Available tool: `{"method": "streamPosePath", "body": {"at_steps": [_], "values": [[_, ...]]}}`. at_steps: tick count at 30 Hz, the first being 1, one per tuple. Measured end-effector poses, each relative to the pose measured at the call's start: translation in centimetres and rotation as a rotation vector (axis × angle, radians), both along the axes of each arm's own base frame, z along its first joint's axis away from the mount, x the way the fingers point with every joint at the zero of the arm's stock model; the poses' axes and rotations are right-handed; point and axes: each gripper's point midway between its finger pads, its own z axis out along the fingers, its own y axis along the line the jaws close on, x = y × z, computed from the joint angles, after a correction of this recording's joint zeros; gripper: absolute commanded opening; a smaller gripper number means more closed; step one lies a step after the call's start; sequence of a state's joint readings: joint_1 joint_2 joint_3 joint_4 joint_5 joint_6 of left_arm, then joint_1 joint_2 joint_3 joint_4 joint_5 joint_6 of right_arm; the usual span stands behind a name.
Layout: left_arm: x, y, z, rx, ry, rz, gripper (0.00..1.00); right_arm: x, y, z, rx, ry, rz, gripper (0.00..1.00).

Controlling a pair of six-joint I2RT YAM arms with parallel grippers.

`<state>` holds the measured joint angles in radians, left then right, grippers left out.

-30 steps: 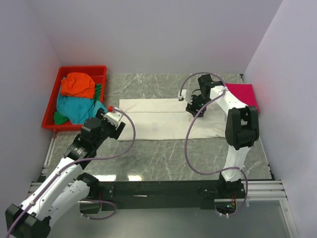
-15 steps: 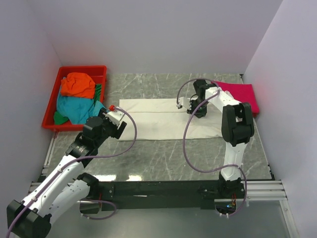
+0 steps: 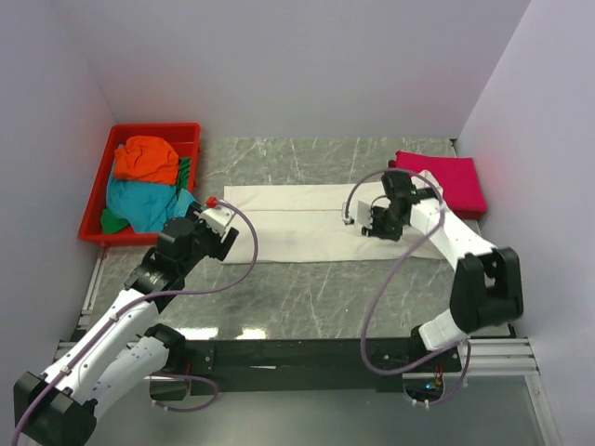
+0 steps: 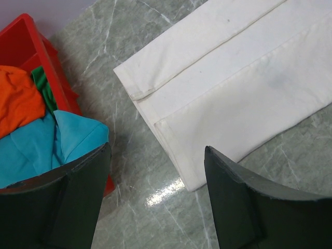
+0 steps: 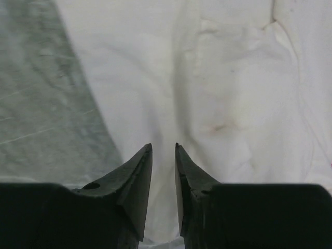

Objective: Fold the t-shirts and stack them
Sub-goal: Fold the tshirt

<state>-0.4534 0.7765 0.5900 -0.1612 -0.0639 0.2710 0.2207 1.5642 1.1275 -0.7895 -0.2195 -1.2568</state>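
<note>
The cream-white t-shirt (image 3: 297,223) lies flat on the table as a long folded strip; its left end shows in the left wrist view (image 4: 233,88). My right gripper (image 3: 375,223) hovers low over its right part (image 5: 218,88). The jaws stand a narrow gap apart with nothing between them. My left gripper (image 3: 206,232) is wide open and empty, just off the shirt's near-left corner. A folded magenta-pink t-shirt (image 3: 444,181) lies at the far right. Orange (image 3: 147,158) and teal (image 3: 139,200) t-shirts lie heaped in the red tray (image 3: 93,200). No red t-shirt is in view.
The red tray stands at the far left against the wall, and its corner shows in the left wrist view (image 4: 26,39). Some green cloth (image 4: 44,85) lies among the heap. Walls close in on the left, right and back. Grey marble table (image 3: 307,297) lies in front of the shirt.
My right gripper has moved from the white shirt's far edge towards me, over the shirt's right part, and its elbow has swung out to the right. The left arm has barely moved.
</note>
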Motion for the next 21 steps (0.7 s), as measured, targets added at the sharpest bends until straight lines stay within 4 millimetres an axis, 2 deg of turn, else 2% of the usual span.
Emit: {"method": "streamPosePath", "body": {"at_steps": [1, 2, 6, 7, 9, 11, 13, 15, 18, 21], "values": [[0.0, 0.0, 0.0, 0.0, 0.001, 0.0, 0.77, -1.2, 0.0, 0.3, 0.013, -0.011, 0.005, 0.46], [0.0, 0.0, -0.1, 0.0, 0.002, -0.001, 0.77, -1.8, 0.0, 0.3, 0.016, -0.011, 0.012, 0.48], [0.0, -0.2, -0.2, 0.0, 0.008, -0.009, 0.77, -6.1, -0.5, -1.9, 0.027, 0.063, 0.008, 0.48], [0.0, -0.2, -0.2, -0.001, 0.009, -0.012, 0.77, -6.7, -0.6, -2.2, 0.033, 0.087, -0.003, 0.48], [0.0, -0.3, -0.3, -0.001, 0.01, -0.014, 0.77, -6.6, -0.5, -2.0, 0.066, 0.101, -0.032, 0.51], [0.0, -0.3, -0.3, -0.001, 0.011, -0.015, 0.77, -5.1, -0.6, -0.6, 0.113, 0.083, -0.07, 0.56], [0.0, -0.3, -0.3, -0.001, 0.011, -0.015, 0.77, -2.6, -0.4, 1.2, 0.15, 0.031, -0.08, 0.64], [0.0, -0.3, -0.3, -0.002, 0.012, -0.017, 0.77, -0.1, 0.1, 2.5, 0.174, -0.026, -0.064, 0.66], [0.0, -0.4, -0.3, -0.002, 0.012, -0.018, 0.77, 2.1, 0.5, 3.0, 0.177, -0.047, -0.036, 0.67], [-0.1, -0.4, -0.3, -0.003, 0.013, -0.022, 0.77, 4.3, 0.6, 1.7, 0.15, -0.014, -0.017, 0.66]]}}
